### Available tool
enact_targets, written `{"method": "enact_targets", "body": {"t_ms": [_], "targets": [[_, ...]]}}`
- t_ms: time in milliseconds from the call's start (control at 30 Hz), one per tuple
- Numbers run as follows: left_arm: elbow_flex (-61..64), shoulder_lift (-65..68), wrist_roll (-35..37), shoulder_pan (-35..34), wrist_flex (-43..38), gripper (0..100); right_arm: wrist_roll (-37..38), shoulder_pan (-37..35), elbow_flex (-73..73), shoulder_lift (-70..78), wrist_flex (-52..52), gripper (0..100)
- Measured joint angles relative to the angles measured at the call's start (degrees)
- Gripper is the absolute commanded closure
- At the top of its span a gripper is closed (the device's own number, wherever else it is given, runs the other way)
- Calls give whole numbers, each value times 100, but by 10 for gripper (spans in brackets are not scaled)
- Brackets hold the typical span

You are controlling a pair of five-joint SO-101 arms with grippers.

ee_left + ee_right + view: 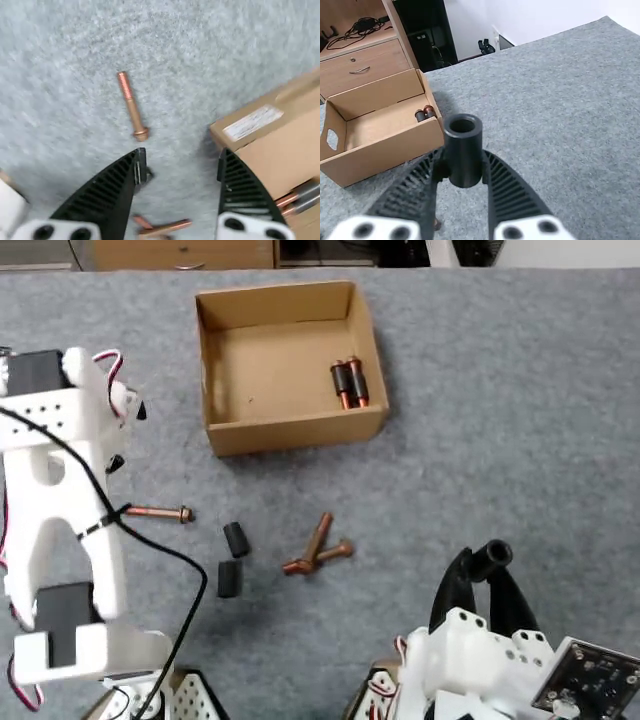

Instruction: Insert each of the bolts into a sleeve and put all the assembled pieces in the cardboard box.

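Note:
My right gripper is shut on an upright black sleeve, held above the table's front right. My left gripper hangs open over the carpet, with a copper bolt lying just beyond its fingertips and nothing between them. In the high view that bolt lies beside the left arm. Two loose black sleeves and two crossed bolts lie in the middle. The cardboard box holds two assembled pieces.
A grey carpet covers the table. The box corner is close to one finger of my left gripper. Wooden drawers stand beyond the table's far edge. A black cable runs from the left arm across the carpet.

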Motion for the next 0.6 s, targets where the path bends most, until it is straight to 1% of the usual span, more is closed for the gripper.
{"method": "enact_targets", "body": {"t_ms": [67,167,367,500,600], "targets": [[176,-88,-809,0,0,761,0,0,0,0,0,997],[237,-114,-2268,-26,0,761,0,0,0,0,0,997],[273,-123,-5521,-404,0,761,0,0,0,0,0,997],[273,-123,-7824,-448,0,761,0,0,0,0,0,997],[273,-123,-9301,-448,0,761,0,0,0,0,0,997]]}}
